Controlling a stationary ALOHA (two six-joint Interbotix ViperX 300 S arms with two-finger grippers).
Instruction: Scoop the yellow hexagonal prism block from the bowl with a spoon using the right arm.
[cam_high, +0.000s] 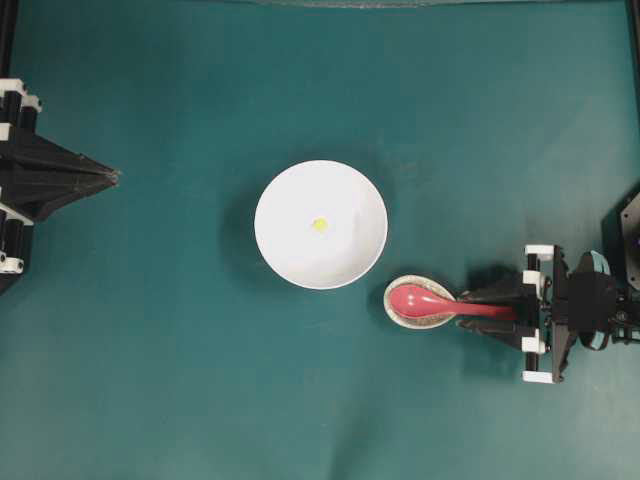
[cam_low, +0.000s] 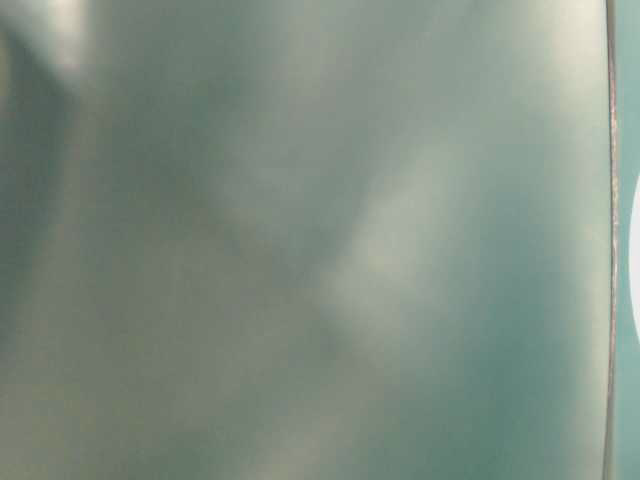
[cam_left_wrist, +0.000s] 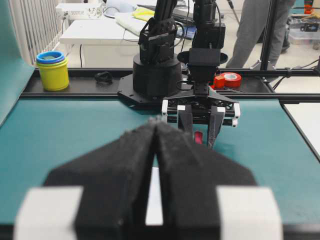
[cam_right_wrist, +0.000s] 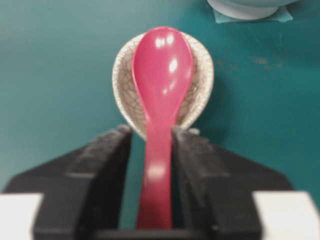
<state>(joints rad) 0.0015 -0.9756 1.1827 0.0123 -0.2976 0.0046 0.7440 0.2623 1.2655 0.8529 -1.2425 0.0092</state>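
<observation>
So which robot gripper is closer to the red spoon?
The right gripper. Its jaws sit on either side of the spoon handle. The left gripper is far off, across the table beyond the bowl.

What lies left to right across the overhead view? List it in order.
Left gripper → bowl holding the yellow hexagonal prism block → small speckled dish under the spoon → right gripper.
</observation>
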